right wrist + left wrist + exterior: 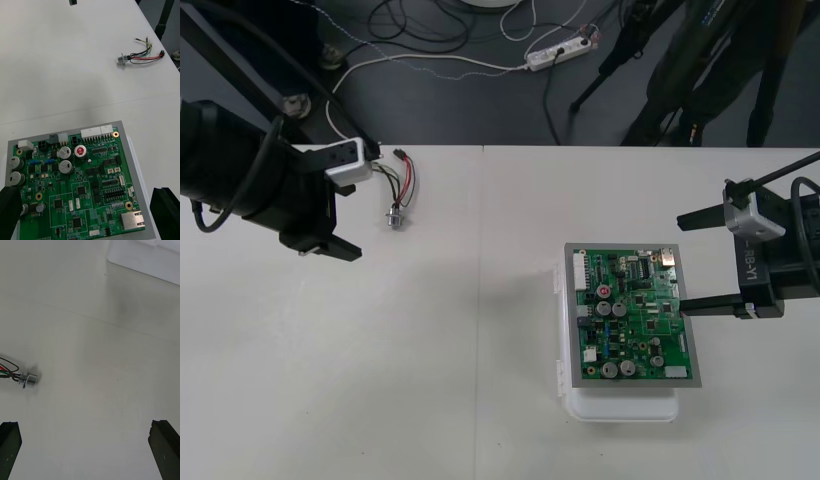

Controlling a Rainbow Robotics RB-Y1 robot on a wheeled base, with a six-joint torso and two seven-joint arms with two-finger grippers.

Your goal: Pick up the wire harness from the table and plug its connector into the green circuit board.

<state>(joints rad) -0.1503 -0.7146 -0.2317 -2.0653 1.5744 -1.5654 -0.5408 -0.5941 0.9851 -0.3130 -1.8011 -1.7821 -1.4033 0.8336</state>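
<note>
Front view: wire harness (402, 188) lies loose on table (430, 380), near far edge.
Left claw (85, 424): spread, just beside harness.
Right claw (683, 262): spread, at green board (630, 320) edge.

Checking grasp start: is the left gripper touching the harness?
Apart. Left wrist view: table shows between the open left gripper and the harness socket.

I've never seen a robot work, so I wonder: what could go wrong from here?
The harness lies near the table's far edge; a nudge might push it off. Its socket sits to one side of the open left gripper, not between its fingers, so closing now would likely miss. The right gripper, open close by the board, might bump it.
</note>
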